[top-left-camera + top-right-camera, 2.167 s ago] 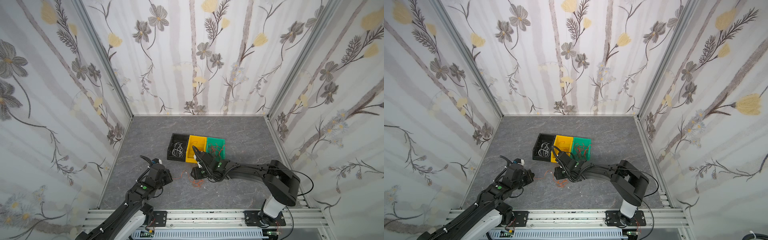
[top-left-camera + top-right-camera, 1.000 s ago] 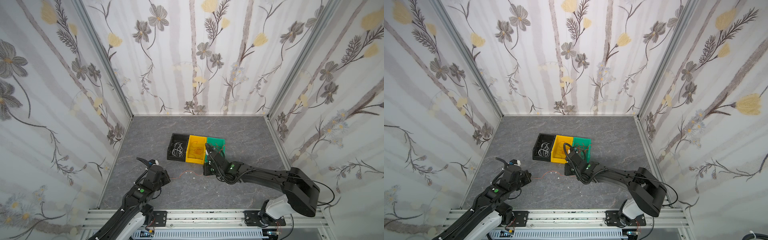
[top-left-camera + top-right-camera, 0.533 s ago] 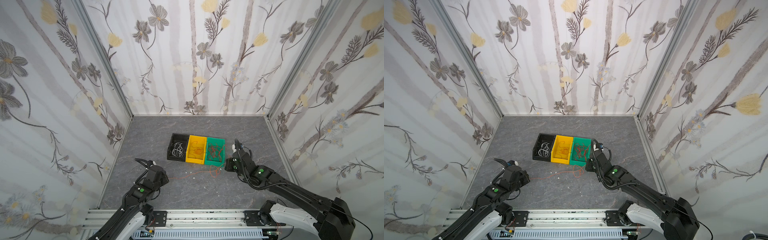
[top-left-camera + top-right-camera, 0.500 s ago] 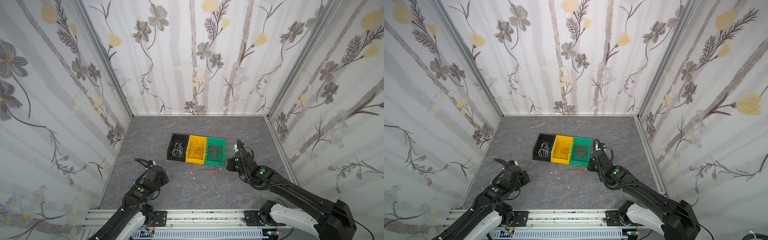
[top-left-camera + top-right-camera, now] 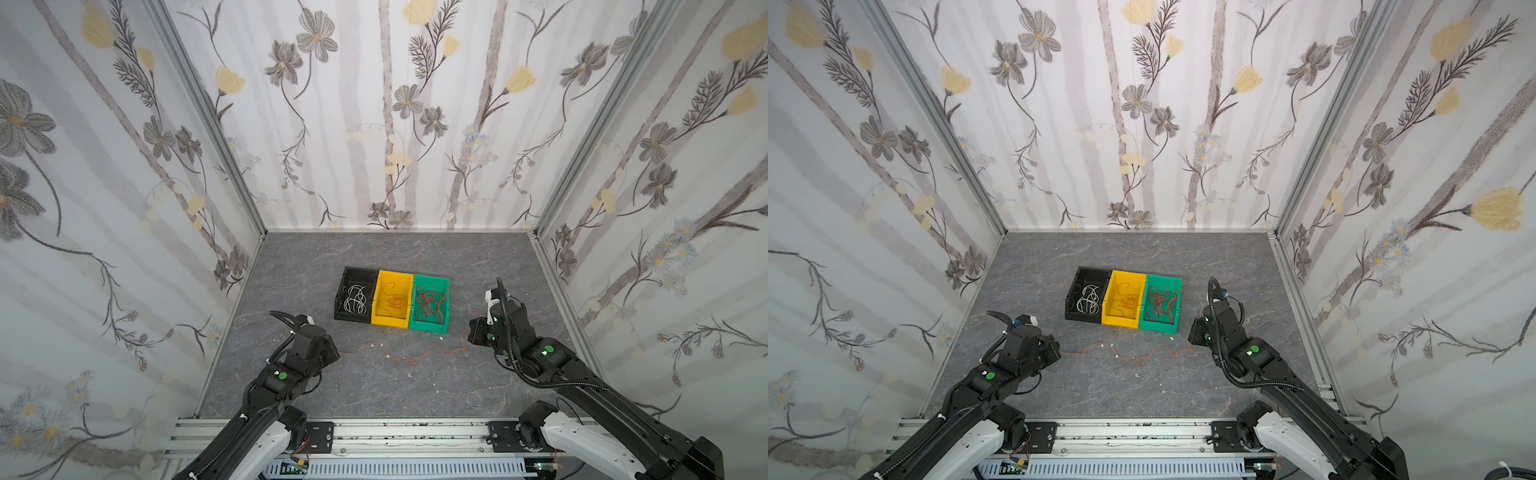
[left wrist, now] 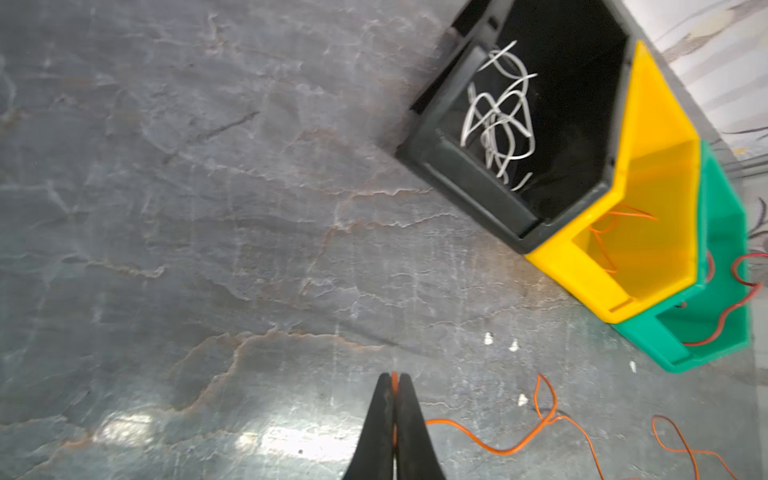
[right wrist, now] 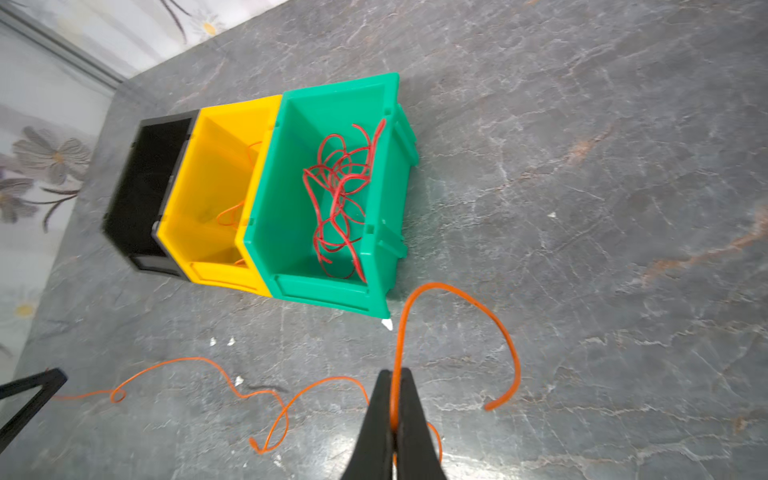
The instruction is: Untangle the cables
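Right wrist: right gripper [image 7: 393, 376] and left gripper [image 6: 394, 378] both pinch one orange cable [image 7: 434, 285], strung between them. Binned: white cables [image 6: 496, 120], red cables [image 7: 338, 195]; this one not yet.

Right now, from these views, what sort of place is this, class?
Probably a robot test cell, not a home: flower-papered panels enclose a grey tabletop, robot arms are mounted on a metal rail, and coloured bins hold sorted cables.

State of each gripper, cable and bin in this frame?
left gripper, shut on orange cable
right gripper, shut on orange cable
orange cable, strung wavy between both grippers
black bin, holds white cables
yellow bin, holds orange cables
green bin, holds red cables
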{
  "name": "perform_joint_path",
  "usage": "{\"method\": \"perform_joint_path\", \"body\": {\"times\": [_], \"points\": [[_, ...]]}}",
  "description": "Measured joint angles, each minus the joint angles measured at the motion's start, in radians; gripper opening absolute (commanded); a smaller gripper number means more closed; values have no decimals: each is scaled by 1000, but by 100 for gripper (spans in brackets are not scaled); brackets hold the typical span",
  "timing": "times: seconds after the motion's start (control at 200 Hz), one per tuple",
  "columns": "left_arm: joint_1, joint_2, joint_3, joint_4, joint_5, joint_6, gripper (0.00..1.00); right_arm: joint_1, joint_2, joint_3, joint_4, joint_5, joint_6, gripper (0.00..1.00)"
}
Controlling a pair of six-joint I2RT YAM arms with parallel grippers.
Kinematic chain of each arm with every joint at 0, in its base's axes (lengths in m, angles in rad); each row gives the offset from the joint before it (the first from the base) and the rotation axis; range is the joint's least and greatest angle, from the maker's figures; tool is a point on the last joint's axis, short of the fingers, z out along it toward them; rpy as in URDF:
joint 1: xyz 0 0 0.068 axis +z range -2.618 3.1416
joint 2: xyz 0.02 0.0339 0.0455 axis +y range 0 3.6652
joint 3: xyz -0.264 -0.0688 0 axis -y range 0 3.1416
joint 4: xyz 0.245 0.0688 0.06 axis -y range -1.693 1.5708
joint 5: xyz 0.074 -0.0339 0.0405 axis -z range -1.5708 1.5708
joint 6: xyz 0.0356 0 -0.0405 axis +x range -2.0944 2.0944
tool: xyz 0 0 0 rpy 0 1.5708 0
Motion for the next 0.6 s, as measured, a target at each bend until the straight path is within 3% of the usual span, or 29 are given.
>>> {"method": "perform_joint_path", "body": {"times": [0.265, 0.6], "points": [[-16, 224, 201, 123, 140, 69, 0, 1, 45, 160, 47, -139, -51, 0], [-85, 661, 470, 289, 212, 127, 0, 1, 217, 392, 139, -213, -121, 0]]}}
